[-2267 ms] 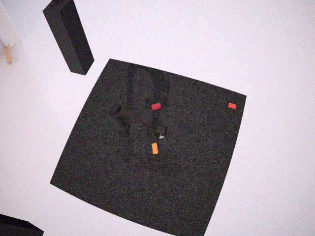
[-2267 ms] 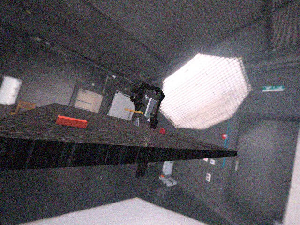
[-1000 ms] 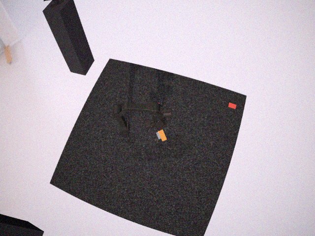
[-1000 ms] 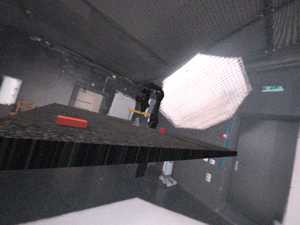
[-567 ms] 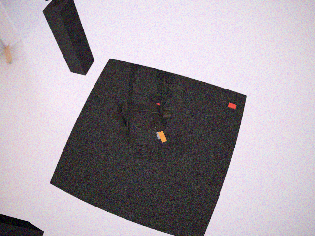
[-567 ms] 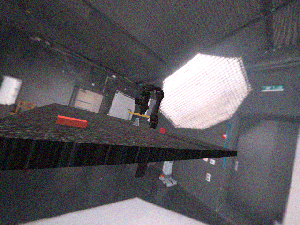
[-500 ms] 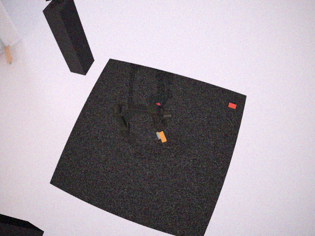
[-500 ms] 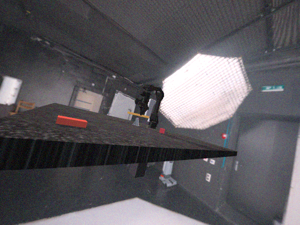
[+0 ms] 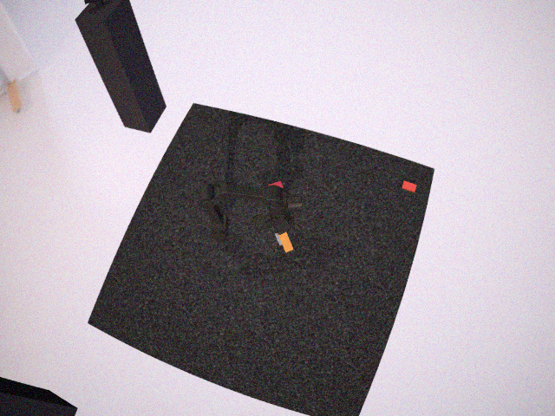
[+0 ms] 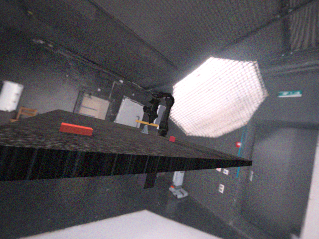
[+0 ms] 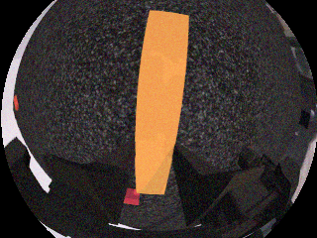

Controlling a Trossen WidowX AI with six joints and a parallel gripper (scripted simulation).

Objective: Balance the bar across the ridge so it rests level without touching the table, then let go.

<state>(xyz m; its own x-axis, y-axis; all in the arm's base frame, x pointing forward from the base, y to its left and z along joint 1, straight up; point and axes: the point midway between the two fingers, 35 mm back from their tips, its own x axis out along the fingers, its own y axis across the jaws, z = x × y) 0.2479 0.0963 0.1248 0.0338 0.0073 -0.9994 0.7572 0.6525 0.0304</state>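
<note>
The orange bar [image 9: 285, 242] [image 10: 140, 121] [image 11: 160, 89] is held off the table in my gripper [image 10: 152, 122] [image 11: 154, 145]. The gripper is shut on it, with the long free part reaching forward in the wrist view. The grey ridge [image 9: 278, 238] [image 10: 144, 130] stands on the table under the bar, its narrow top very close below the bar's underside in the exterior view. Whether they touch cannot be told. In the top view the ridge shows at the bar's left side; the bar hides it in the wrist view. The bar's exact level is hard to judge through the tilted camera.
A crimson block [image 9: 277, 184] [image 10: 172, 139] [image 11: 132, 196] lies near the arm's base. A red block [image 9: 408, 185] [image 10: 76, 129] [image 11: 16, 103] lies far off near the edge of the dark table [image 9: 269, 322] [image 10: 110, 139]. The arm covers part of the table in the top view.
</note>
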